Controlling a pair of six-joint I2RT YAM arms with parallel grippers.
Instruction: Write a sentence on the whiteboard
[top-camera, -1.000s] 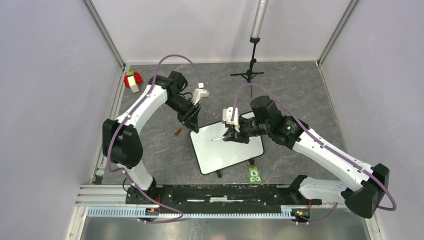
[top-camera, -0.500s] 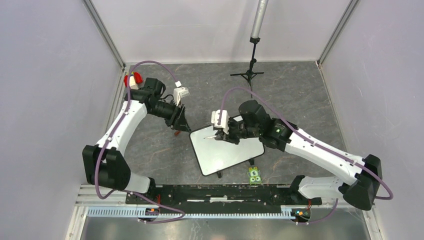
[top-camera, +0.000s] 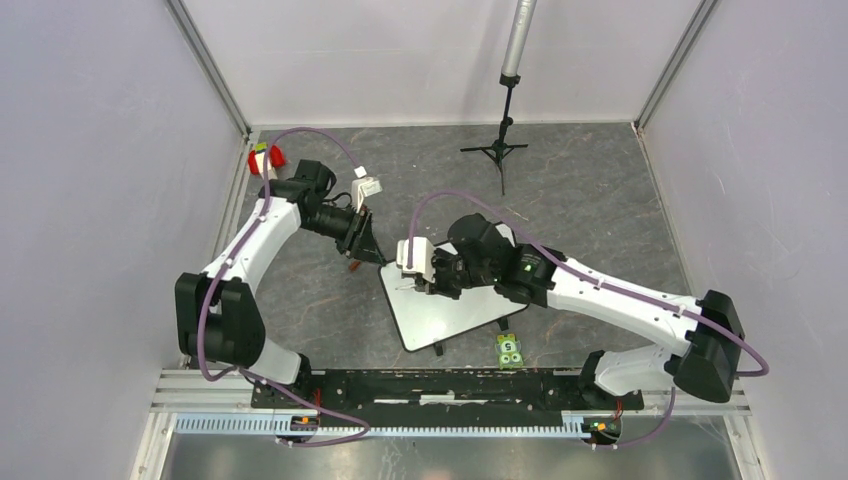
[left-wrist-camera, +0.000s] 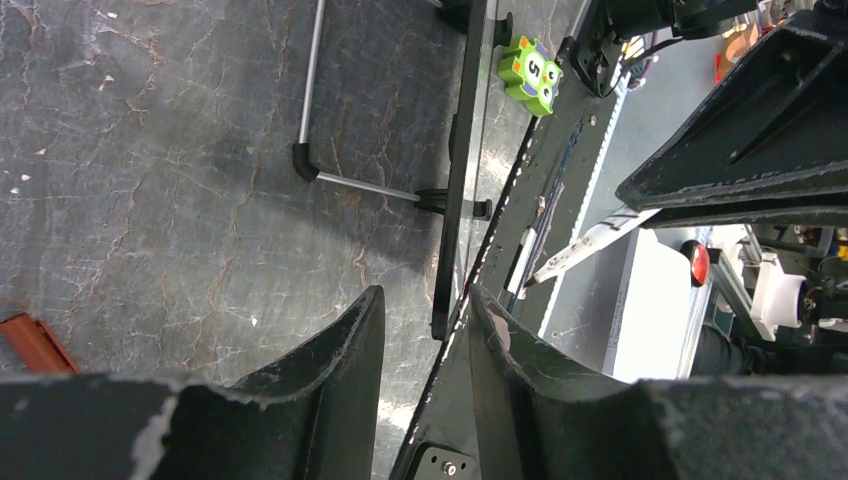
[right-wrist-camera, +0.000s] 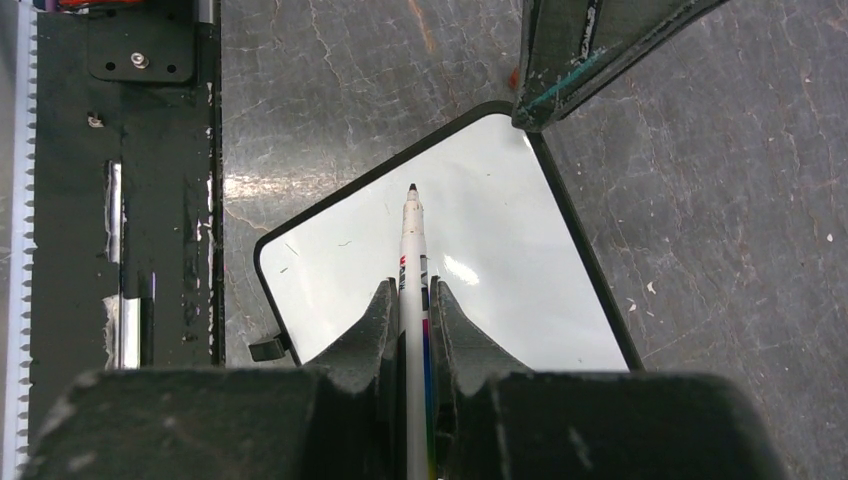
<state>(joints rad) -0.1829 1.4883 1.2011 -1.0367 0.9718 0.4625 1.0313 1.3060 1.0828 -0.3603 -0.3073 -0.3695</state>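
The whiteboard (top-camera: 462, 312) stands on short black legs on the grey floor, turned at an angle. My right gripper (top-camera: 420, 282) is shut on a white marker (right-wrist-camera: 410, 250), dark tip forward over the board (right-wrist-camera: 500, 270) near its far left corner; whether the tip touches I cannot tell. My left gripper (top-camera: 368, 250) is at that same corner. In the left wrist view its fingers (left-wrist-camera: 350, 340) stand apart, open, with the board's black rim (left-wrist-camera: 452, 200) edge-on between them. The sentence is not in view: the board's face is white with only tiny specks.
A red marker cap (top-camera: 353, 264) lies on the floor just left of the board. A green owl block (top-camera: 510, 349) sits by the board's near right leg. A black tripod stand (top-camera: 497, 148) is at the back, a red and yellow object (top-camera: 265, 160) at the far left.
My right gripper has carried the marker leftward across the board. The left gripper turned almost in place at the board's far left corner.
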